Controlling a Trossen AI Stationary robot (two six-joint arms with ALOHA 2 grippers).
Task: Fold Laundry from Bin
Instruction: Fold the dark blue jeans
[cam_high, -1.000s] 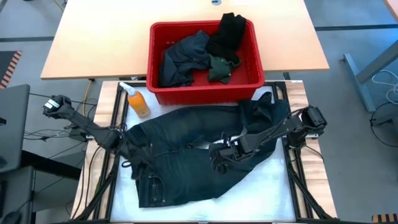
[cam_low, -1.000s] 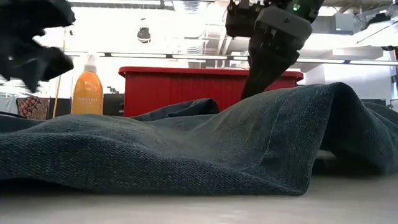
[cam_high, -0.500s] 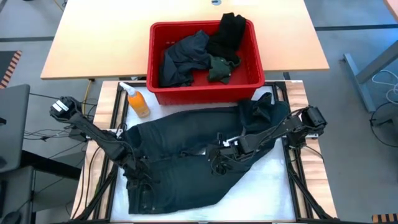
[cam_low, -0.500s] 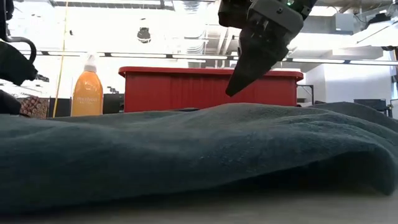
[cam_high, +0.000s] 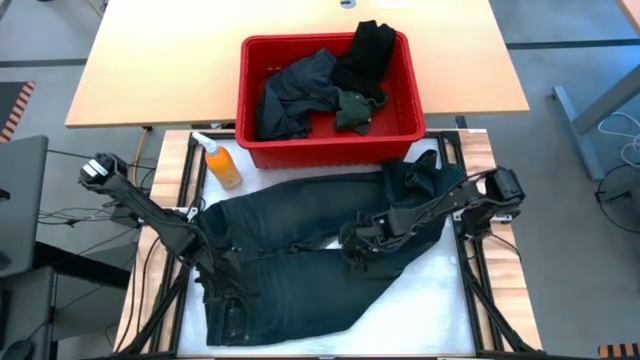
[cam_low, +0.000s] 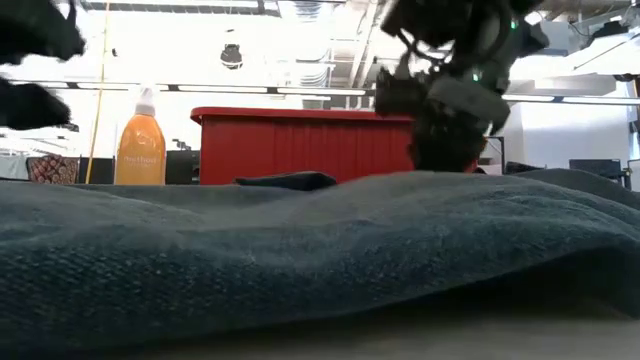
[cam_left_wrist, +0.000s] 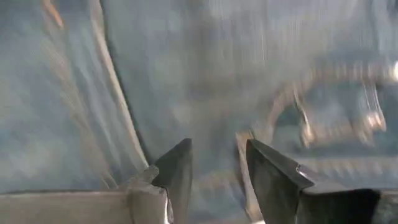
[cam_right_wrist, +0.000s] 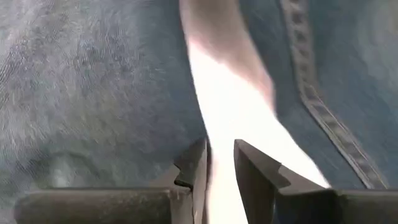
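1. The dark navy jeans (cam_high: 320, 255) lie spread flat across the white work surface (cam_high: 440, 300), in front of the red bin (cam_high: 330, 145).
2. The bin sits on the far side of the jeans and holds the other laundry – a dark grey-blue garment (cam_high: 290, 95), a black piece (cam_high: 365, 55) draped over the far rim, and a dark green shirt (cam_high: 352, 110).
3. The left gripper (cam_high: 225, 290) is above the jeans near their left end; in the left wrist view its fingers (cam_left_wrist: 177, 171) stand apart with denim showing in the gap, nothing pinched.
4. The right gripper (cam_high: 355, 245) rests over the middle of the jeans – its fingers (cam_right_wrist: 255, 168) are slightly parted over a pale gap in the denim, not clamped on cloth.
5. An orange bottle (cam_high: 222, 162) stands just beside the bin's left front corner.
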